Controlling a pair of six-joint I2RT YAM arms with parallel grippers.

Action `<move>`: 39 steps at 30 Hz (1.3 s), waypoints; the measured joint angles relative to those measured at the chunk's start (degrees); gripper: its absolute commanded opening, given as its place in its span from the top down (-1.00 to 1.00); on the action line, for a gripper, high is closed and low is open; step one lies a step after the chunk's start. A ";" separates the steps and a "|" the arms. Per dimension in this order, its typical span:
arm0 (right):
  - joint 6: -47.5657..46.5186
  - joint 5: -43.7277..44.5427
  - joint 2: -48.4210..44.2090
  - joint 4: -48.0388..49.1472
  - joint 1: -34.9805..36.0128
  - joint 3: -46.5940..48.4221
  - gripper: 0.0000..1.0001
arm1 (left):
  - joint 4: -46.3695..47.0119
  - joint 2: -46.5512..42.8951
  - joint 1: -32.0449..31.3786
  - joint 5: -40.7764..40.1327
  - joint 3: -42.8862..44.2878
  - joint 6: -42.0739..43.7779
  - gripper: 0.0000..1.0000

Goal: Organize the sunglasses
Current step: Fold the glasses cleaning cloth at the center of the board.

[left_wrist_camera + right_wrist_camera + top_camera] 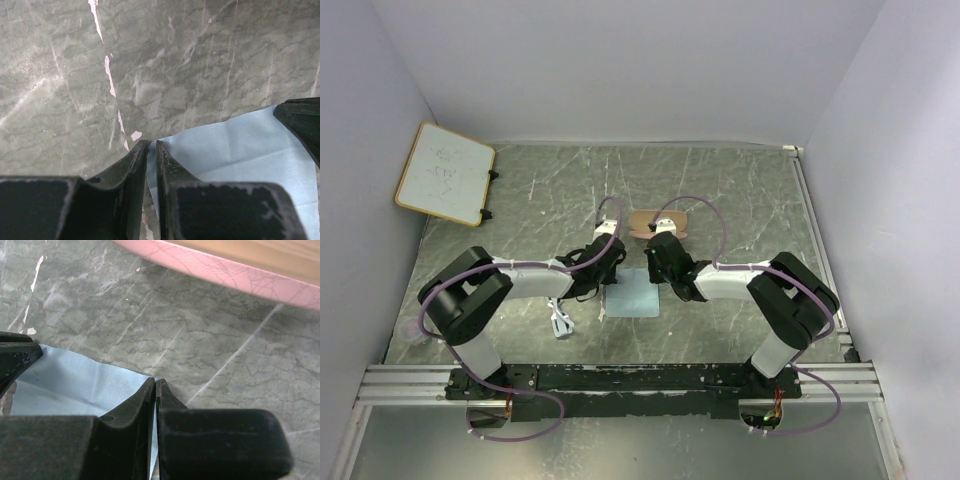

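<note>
Sunglasses [560,322] lie on the counter [740,190] beside the left arm, left of the cloth [240,155], apart from it. Left pincer [150,146]: narrow, 1 slit open over a cloth corner. Right pincer [156,382]: pinched shut on another corner. Both low at the cloth's far edge.

Grey-green marbled tabletop [740,200], four things on it.
Bears a light blue-grey rectangular cloth [633,300] mid-table, a tan-pink oblong case [640,219] beyond it, small white-framed sunglasses [560,322] left of the cloth, and a white wood-edged board [445,172] far left.
</note>
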 measured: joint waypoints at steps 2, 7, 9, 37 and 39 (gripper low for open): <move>0.00 0.00 0.00 0.00 0.00 0.00 0.92 | -0.15 0.20 -0.09 0.09 0.26 0.07 0.57; 0.00 0.00 0.00 0.02 0.00 0.00 0.92 | -0.24 0.28 -0.20 0.11 0.33 0.17 0.68; 0.00 0.00 0.00 0.02 0.00 0.00 0.92 | -0.26 0.33 -0.20 0.11 0.39 0.17 0.73; 0.13 0.26 0.11 0.37 0.00 0.00 1.00 | -1.16 0.02 -1.75 -3.98 0.39 0.17 0.86; 0.13 0.42 0.09 0.28 0.00 0.00 1.00 | -1.73 -0.55 -1.88 -4.39 0.00 0.17 0.86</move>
